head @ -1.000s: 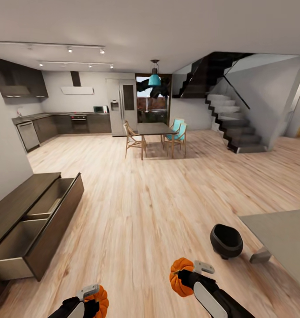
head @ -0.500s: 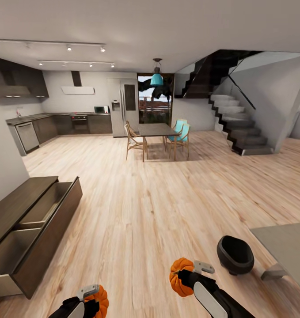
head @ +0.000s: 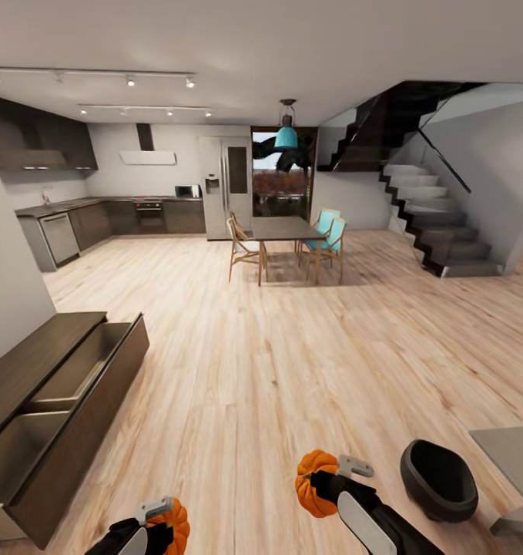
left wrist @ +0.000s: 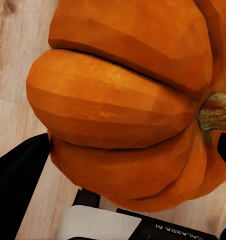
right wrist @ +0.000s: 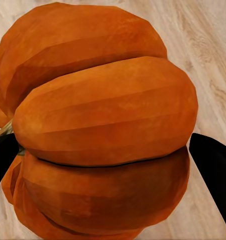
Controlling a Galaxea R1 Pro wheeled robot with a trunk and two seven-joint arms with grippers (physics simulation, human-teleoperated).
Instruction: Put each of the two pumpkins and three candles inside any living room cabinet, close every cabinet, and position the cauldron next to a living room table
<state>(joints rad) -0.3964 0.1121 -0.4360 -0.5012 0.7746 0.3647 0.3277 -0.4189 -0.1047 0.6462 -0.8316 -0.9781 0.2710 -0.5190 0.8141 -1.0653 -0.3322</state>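
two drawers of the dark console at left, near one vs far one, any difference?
Both drawers of the long dark brown wooden console stand pulled open. The near drawer is darker inside, in shadow, and sits closest to the left gripper; the far drawer lies toward the kitchen, its floor a lighter grey-beige. Nothing visible in either. Shared: one continuous dark handle-less front.

The head camera has turned left since the earlier pictures, so the whole scene sits further right in the head view. The black round cauldron (head: 439,480) now appears lower right, and the pale grey table (head: 515,455) is cut to a corner. The long dark brown wooden cabinet (head: 57,416) with open drawers appears lower in the view.
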